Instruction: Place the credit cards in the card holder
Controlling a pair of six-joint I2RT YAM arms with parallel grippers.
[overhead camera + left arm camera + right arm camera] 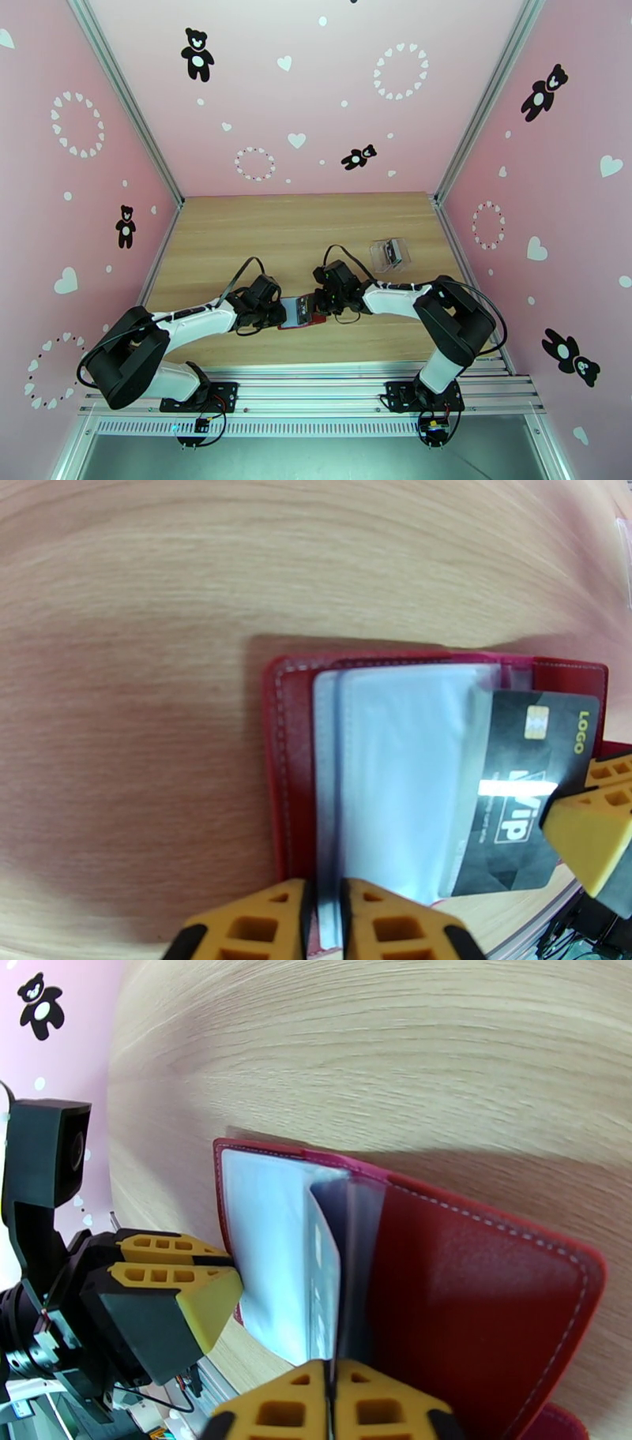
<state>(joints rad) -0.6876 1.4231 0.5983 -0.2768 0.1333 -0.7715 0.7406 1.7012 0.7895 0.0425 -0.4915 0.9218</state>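
The red card holder (300, 312) lies open on the wooden table between both arms, its pale clear sleeves fanned up. In the left wrist view a black credit card (521, 796) marked VIP and LOGO sits partly inside one sleeve of the card holder (288, 756). My left gripper (324, 922) is shut on the holder's near edge, cover and sleeves together, and is also seen clamped there as the left gripper (225, 1272). My right gripper (332, 1406) stands closed edge-on over the card at the opposite side of the card holder (474, 1291); one of its fingers (588, 835) overlaps the card's outer end.
A clear plastic case (391, 253) lies on the table behind and to the right of the right gripper (320, 304). Bare wood stretches toward the back wall. Pink walls close in the table on three sides.
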